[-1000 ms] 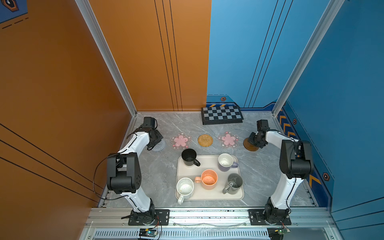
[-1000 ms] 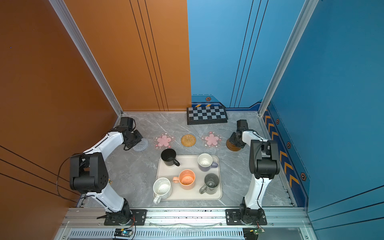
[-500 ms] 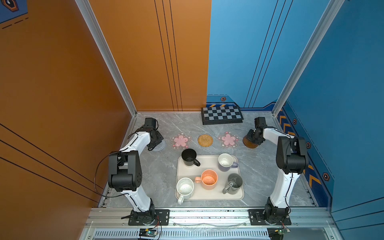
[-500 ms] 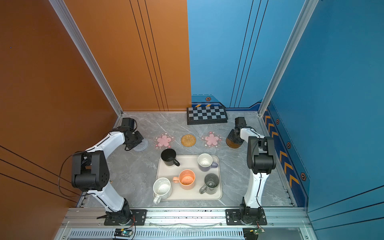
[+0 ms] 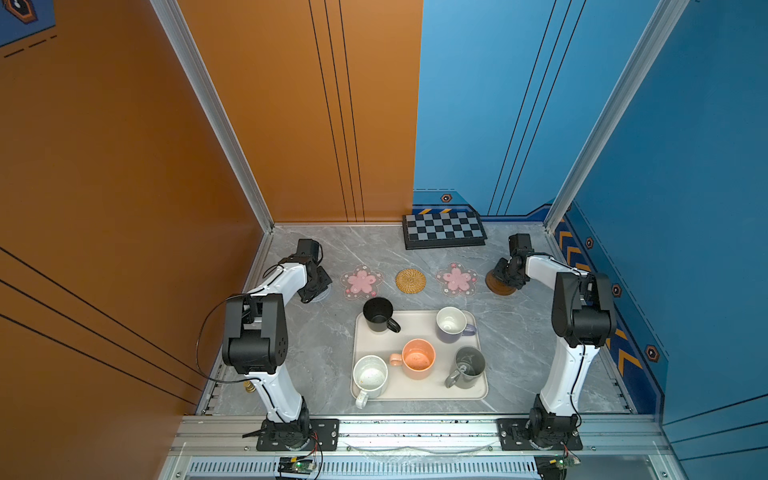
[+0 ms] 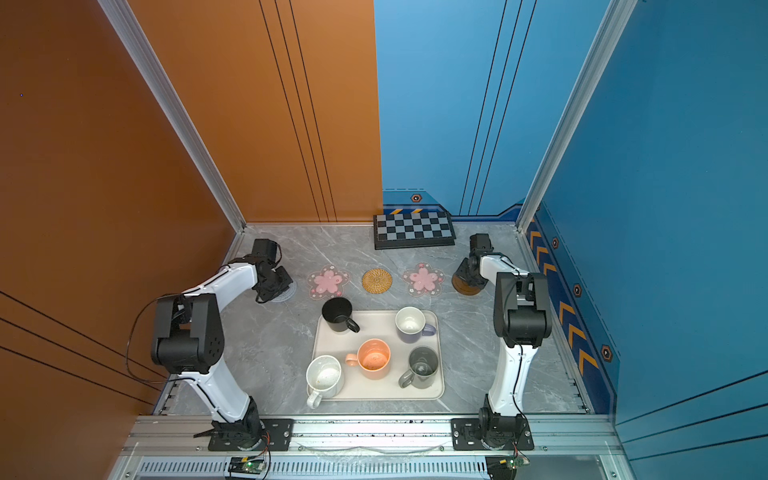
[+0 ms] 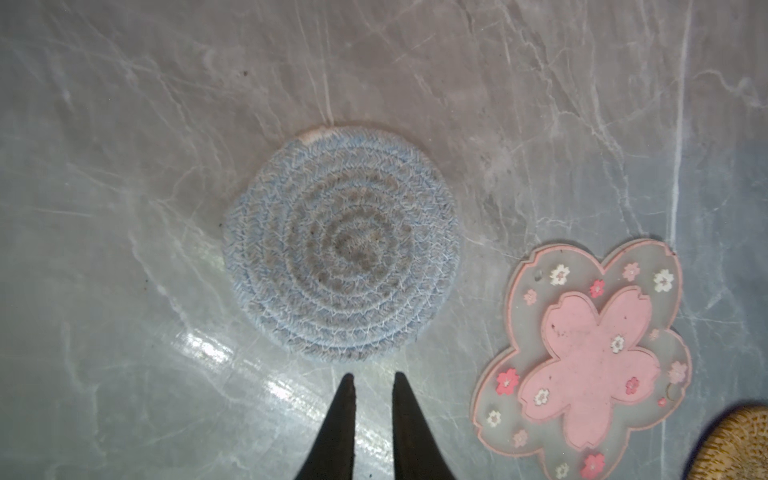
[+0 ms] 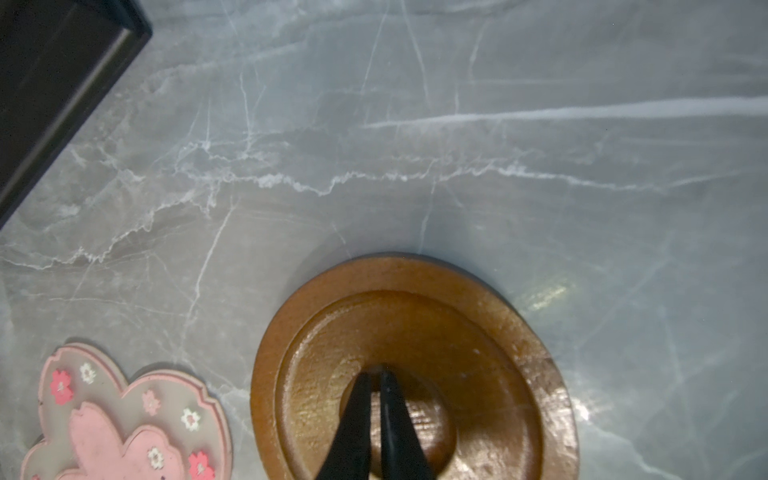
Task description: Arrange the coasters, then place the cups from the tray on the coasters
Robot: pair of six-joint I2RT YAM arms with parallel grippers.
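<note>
**Coaster row and cup tray on a grey marble counter (image 5: 519,332)**

Five coasters lie in a row across the counter's far half. From the left edge to the right edge they are:
- knitted coaster (image 7: 340,243)
- pink flower coaster (image 5: 360,281)
- straw coaster (image 5: 410,280)
- second pink flower coaster (image 5: 456,278)
- wooden coaster (image 8: 478,332)

Left gripper (image 7: 371,376): jaws narrowly apart, empty, tips just off the knitted coaster's rim.

Right gripper (image 8: 376,370): jaws all but closed, gripping nothing, tips over the wooden coaster's centre. Whether they touch it cannot be told.

The tray (image 5: 419,328) sits centrally toward the front edge and holds all five cups:
- black cup (image 5: 378,313) and lavender cup (image 5: 451,324) at its far corners
- peach cup (image 5: 417,358) in the middle
- speckled white cup (image 5: 370,376) and grey cup (image 5: 469,365) at its near corners

A checkered board (image 5: 444,229) lies at the back edge.
</note>
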